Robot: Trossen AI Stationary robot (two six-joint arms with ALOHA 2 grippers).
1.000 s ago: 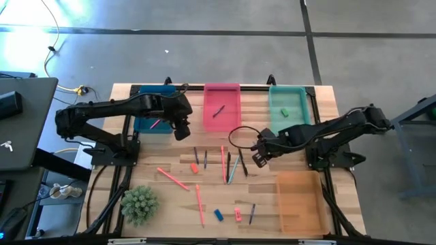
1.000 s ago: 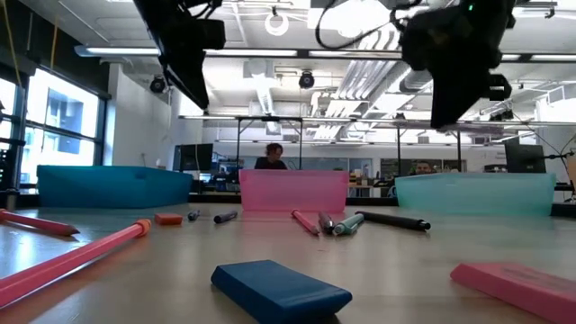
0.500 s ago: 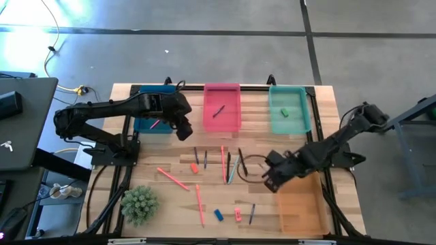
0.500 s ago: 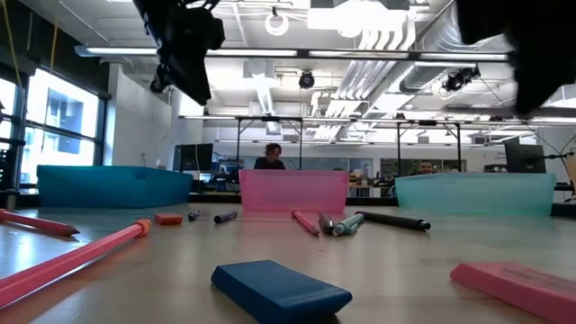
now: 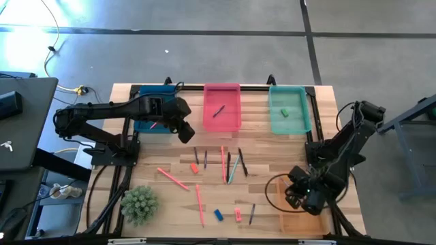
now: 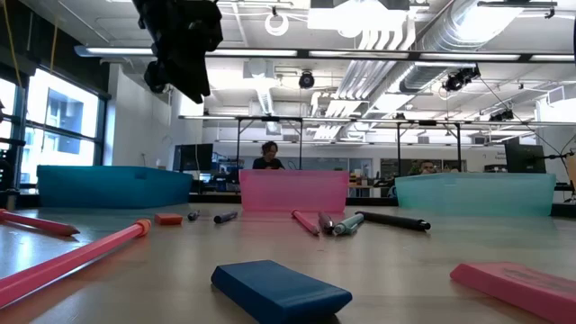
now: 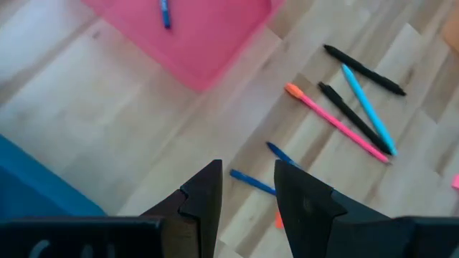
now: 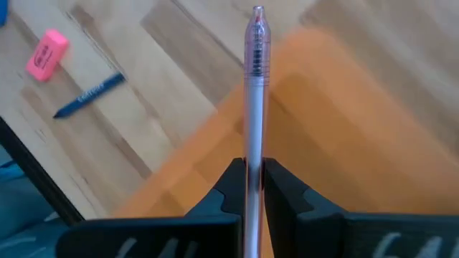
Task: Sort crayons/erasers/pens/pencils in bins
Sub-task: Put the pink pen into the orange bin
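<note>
Swung my right gripper (image 8: pixel 249 188) from table centre to over translucent orange bin (image 8: pixel 373 136). Fingers pinched slim clear-plastic pen (image 8: pixel 253 86), long axis pointing straight ahead. My left gripper (image 7: pixel 247 197) hovered half-spread.

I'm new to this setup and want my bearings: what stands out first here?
The right tool is shut on a clear pen, held above the orange bin at the table's near right corner. A scatter of pens lies mid-table, and the left tool hangs open near the blue bin.
</note>
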